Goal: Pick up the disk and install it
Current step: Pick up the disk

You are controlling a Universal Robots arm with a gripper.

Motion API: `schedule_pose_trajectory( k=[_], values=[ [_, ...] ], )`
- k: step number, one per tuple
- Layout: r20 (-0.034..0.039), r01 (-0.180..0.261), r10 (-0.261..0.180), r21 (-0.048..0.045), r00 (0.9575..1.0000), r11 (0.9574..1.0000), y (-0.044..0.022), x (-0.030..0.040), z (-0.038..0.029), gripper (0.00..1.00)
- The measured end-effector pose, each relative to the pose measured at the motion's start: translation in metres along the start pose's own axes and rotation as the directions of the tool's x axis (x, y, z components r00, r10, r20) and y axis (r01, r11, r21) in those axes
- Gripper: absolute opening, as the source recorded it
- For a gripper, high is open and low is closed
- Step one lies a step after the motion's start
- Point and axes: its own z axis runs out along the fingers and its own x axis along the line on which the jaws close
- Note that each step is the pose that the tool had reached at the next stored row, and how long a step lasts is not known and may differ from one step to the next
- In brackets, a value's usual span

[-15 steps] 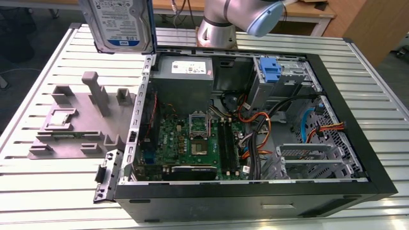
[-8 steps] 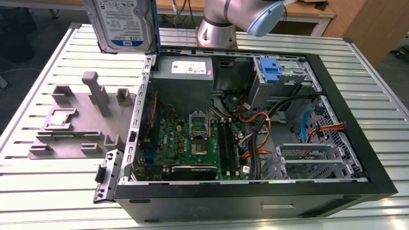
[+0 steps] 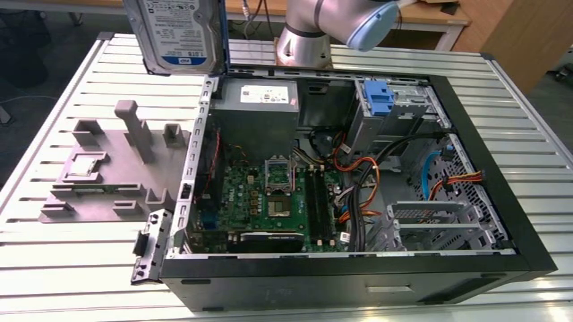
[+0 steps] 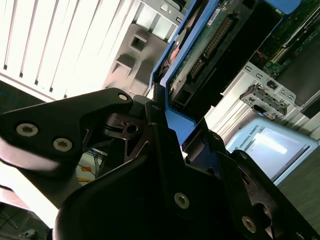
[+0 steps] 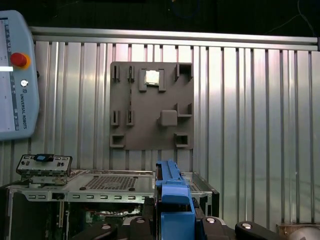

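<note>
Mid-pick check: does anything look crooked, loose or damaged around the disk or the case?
Nothing stands out. The disk sits in the gripper, clamped by its blue carrier and raised clear of the open computer case, with no visible damage.

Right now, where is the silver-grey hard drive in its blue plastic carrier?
The drive hangs in the gripper at the exterior view's upper left, above the grey fixture plate and the open case's edge.
</note>
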Motion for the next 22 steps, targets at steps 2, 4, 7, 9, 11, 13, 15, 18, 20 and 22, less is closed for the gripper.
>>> schedule_pose_trajectory(
  k=[2, 4, 7, 9, 11, 13, 15, 18, 20, 22],
  values=[
    [-0.0001, 0.0, 0.0, 0.0, 1.0, 1.0, -0.002, 0.0, -0.0001, 0.36],
    [0.0, 0.0, 0.0, 0.0001, 1.0, 1.0, -0.0039, 0.0, -0.0001, 0.36],
    [0.0, 0.0, 0.0, 0.0, 1.0, 1.0, -0.0065, 0.0, -0.0001, 0.36],
    [0.0, 0.0, 0.0, 0.0, 1.0, 1.0, -0.0081, 0.0, -0.0001, 0.36],
    [0.0, 0.0, 0.0, 0.0, 1.0, 1.0, -0.0096, 0.0, -0.0002, 0.36],
    [0.0, 0.0, 0.0, 0.0001, 1.0, 1.0, -0.011, 0.0, -0.0002, 0.36],
    [0.0, 0.0, 0.0, 0.0, 1.0, 1.0, -0.0127, 0.0, -0.0002, 0.36],
    [0.0, 0.0, 0.0, 0.0, 1.0, 1.0, -0.0148, 0.0, -0.0002, 0.36],
    [0.0, 0.0, 0.0, 0.0001, 1.0, 1.0, -0.0162, 0.0, -0.0002, 0.36],
    [0.0, 0.0, 0.0, 0.0001, 1.0, 1.0, -0.0178, 0.0, -0.0002, 0.36]
  ],
)
